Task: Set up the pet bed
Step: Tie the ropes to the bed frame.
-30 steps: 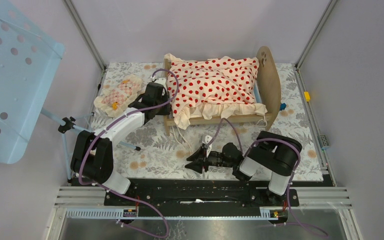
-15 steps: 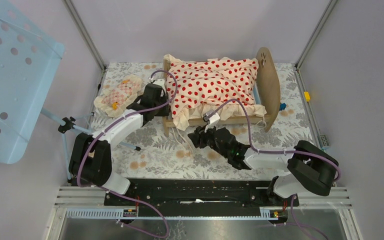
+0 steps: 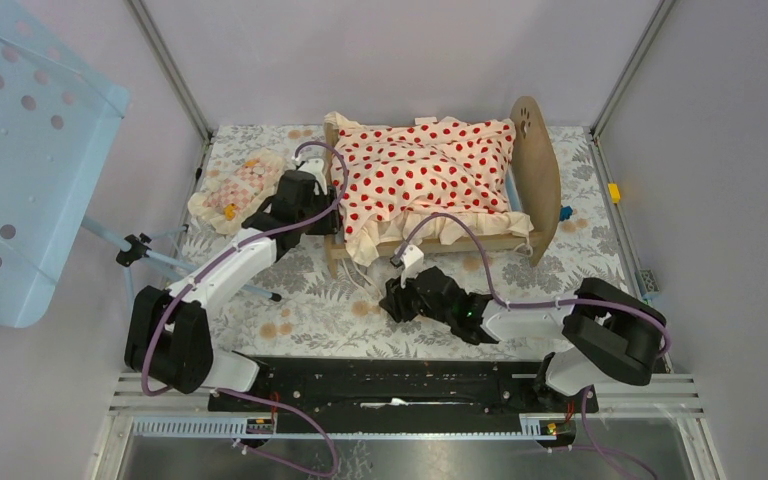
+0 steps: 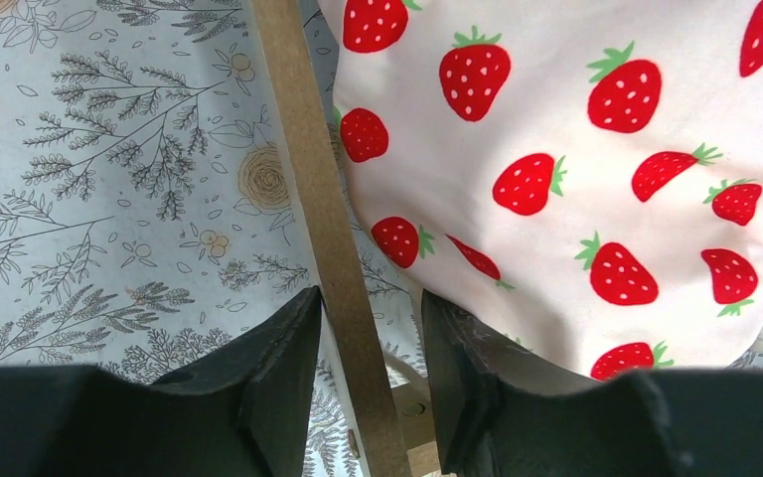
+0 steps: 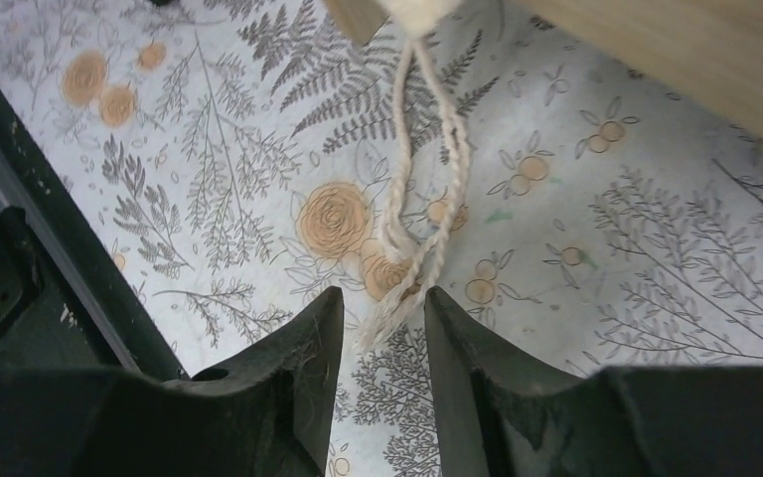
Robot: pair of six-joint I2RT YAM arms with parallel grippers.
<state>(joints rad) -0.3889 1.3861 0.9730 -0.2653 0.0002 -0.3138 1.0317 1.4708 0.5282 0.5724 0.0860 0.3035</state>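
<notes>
Since the small light-wood pet bed (image 3: 538, 170) already wears the cream strawberry-print ruffled blanket (image 3: 420, 165), the left tool (image 4: 368, 328) stands part open astride the thin wooden footboard (image 4: 323, 229), a finger on each side and not clamped, probably to steady or nudge the frame. The right tool (image 5: 382, 318), also part open and holding nothing, hovers low over the floral-covered desk (image 3: 290, 290) with a cream twisted cord (image 5: 427, 149) dangling between its fingertips, seemingly to catch and tidy it. The bed sits at the desk's far middle, its long axis running left to right, with the headboard at the right end.
</notes>
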